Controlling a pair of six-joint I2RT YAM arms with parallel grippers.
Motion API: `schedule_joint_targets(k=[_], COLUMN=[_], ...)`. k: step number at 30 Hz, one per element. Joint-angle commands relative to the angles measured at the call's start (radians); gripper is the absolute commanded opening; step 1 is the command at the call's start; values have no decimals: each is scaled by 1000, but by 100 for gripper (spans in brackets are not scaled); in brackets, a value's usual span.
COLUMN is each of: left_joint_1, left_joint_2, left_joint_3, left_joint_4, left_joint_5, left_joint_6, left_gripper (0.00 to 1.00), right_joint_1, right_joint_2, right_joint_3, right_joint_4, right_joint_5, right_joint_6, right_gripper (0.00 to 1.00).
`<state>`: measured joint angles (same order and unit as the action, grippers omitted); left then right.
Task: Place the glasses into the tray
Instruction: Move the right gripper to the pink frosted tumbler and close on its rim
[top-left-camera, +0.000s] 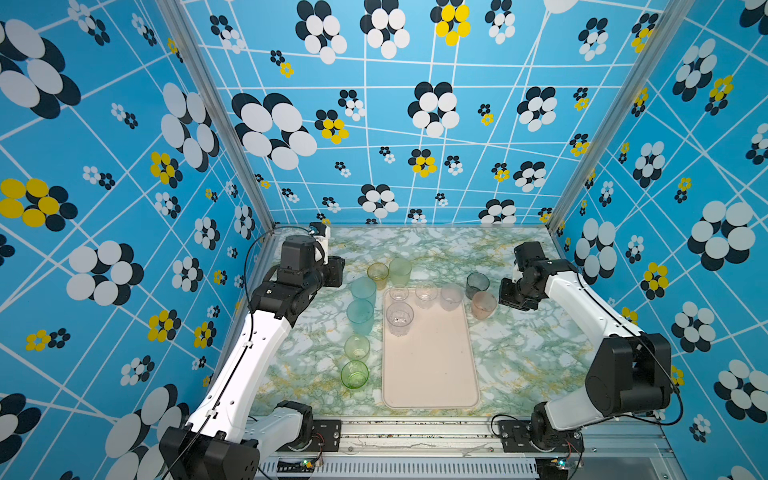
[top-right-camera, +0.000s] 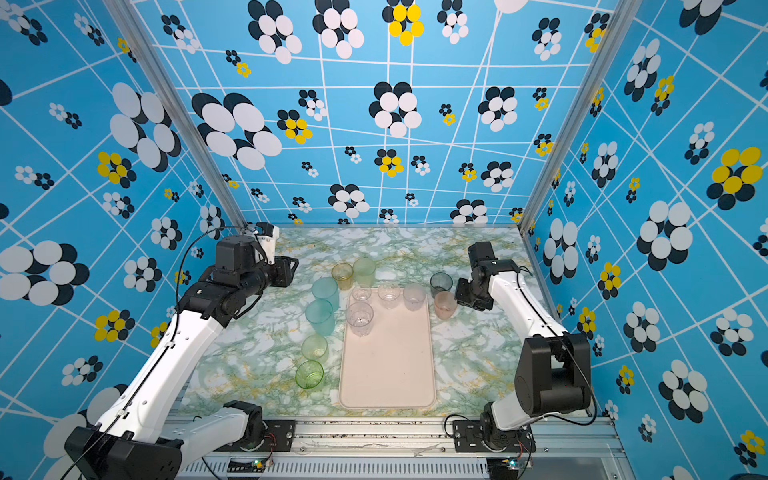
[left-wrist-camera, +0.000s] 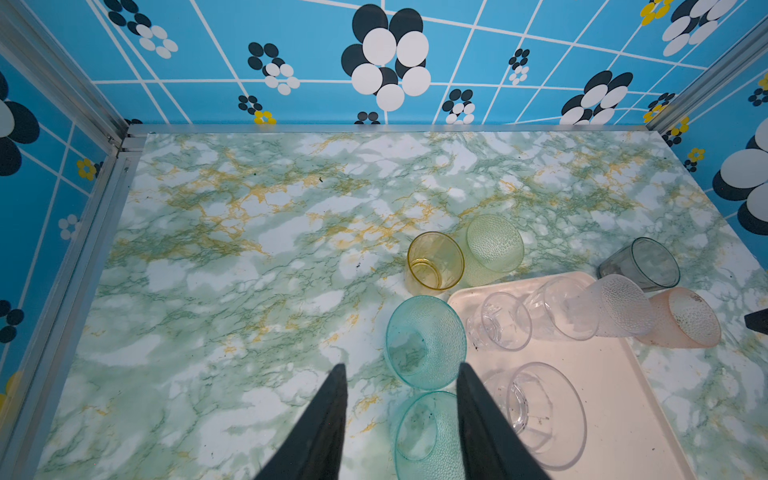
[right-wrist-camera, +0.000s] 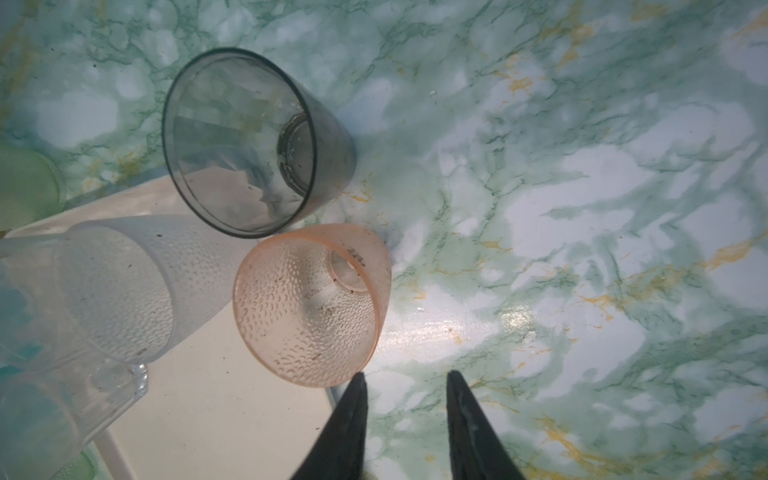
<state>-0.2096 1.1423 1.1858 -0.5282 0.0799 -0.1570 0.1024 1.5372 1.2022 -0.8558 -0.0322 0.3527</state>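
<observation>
Dimpled pink tumbler (right-wrist-camera: 307, 307), glossy tabletop (right-wrist-camera: 582, 208)

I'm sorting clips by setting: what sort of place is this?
Likely a robot test cell: flower-print blue walls enclose a marble-print tabletop, and the left arm and right arm are bolted to an aluminium rail.

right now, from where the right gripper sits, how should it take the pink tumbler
Probably pinch the rim of the pink tumbler on the side facing the open right gripper, one jaw inside, one outside. It stands upright, mouth up, just off the tray, with the smoky grey tumbler close behind and a frosted clear tumbler on its tray side, so only the gripper's side looks free.
</observation>
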Motion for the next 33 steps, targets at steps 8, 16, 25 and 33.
schedule_joint_targets(k=[8,16,25,33], left_joint_1=[8,9,7,7], left_joint_2=[1,13,30,33], left_joint_3=[14,15,20,18], left_joint_4=[-13,-16,-8,-15], left_joint_5=[2,-1,5,-1], left_joint_6=[4,4,1,7], left_gripper=[44,44,44,44], right_joint_1=[5,5,42,48], right_joint_2=[59,85,91,142], right_joint_3=[22,31,49,63], right_joint_4=[20,31,35,36], right_joint_5=[11,-10,-14,13], right_joint_6=[6,5,8,12], right_gripper=[30,28,28,26])
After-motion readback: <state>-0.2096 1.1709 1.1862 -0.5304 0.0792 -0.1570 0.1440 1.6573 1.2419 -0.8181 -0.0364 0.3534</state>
